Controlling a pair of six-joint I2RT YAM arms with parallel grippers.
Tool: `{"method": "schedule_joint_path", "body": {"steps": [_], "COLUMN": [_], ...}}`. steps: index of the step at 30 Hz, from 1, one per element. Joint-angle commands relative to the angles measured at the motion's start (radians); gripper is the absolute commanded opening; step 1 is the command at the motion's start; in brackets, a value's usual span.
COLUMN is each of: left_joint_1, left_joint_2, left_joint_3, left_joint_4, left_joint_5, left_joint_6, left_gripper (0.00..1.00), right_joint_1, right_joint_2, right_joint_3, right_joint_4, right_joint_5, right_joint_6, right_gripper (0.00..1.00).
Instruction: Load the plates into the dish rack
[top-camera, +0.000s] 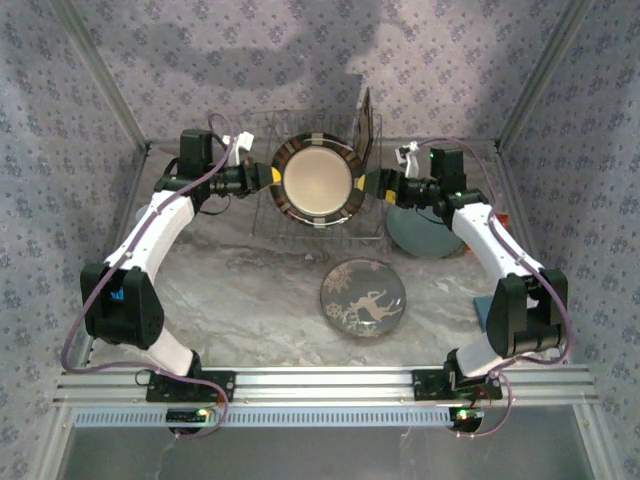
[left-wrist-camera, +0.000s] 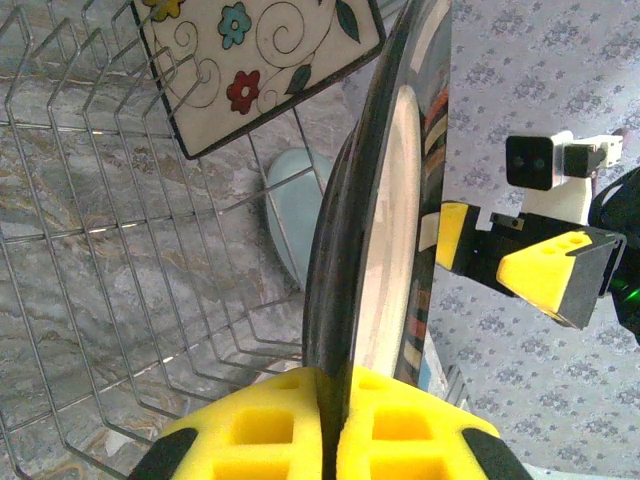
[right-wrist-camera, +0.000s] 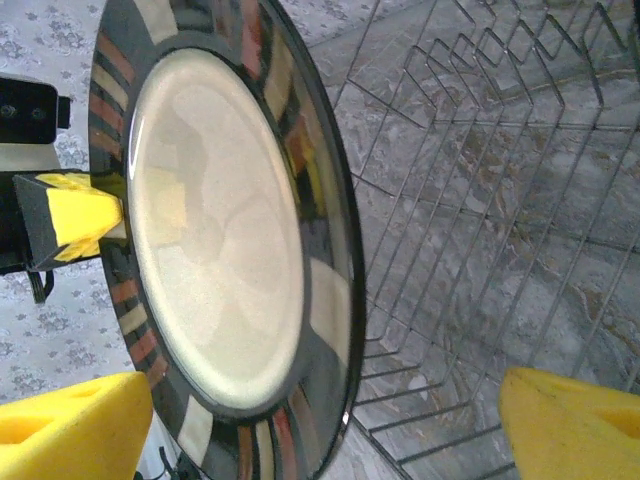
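We rate round brown-rimmed ceramic plate (top-camera: 318, 180) stiff, slick, fragile; grip rim | left gripper (left-wrist-camera: 330, 405) clamps rim | right gripper (right-wrist-camera: 325, 420) wide, empty

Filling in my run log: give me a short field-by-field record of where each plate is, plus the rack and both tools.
brown-rimmed plate: roughly flat over the dish rack, rim pinched by the left tool
left tool: shut on brown-rimmed plate
right tool: open, straddling that plate's opposite rim
square floral plate: standing in rack, at the back
deer plate: flat on table, in front of rack
pale blue plate: on table, right of rack
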Motion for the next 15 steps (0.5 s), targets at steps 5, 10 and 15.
{"method": "schedule_joint_path", "body": {"steps": [5, 10, 15], "left_joint_1": [-0.009, -0.009, -0.009], "left_joint_2": [-0.040, -0.039, -0.038], "left_joint_3": [0.057, 0.057, 0.053], "left_joint_4": [0.096, 0.093, 0.099], "left_joint_5": [0.108, 0.109, 0.111], "left_joint_6": [0.018, 0.021, 0.021], "left_gripper": [0.00, 0.00, 0.00], "right_joint_1": [0.030, 0.034, 0.040], "right_joint_2": [0.068, 0.093, 0.111], "right_joint_3": [0.076, 0.082, 0.088], "right_joint_4": [0.054, 0.091, 0.112], "right_joint_5": [-0.039, -0.057, -0.072], "right_joint_6": [0.013, 0.045, 0.061], "right_gripper": [0.90, 0.80, 0.69]}}
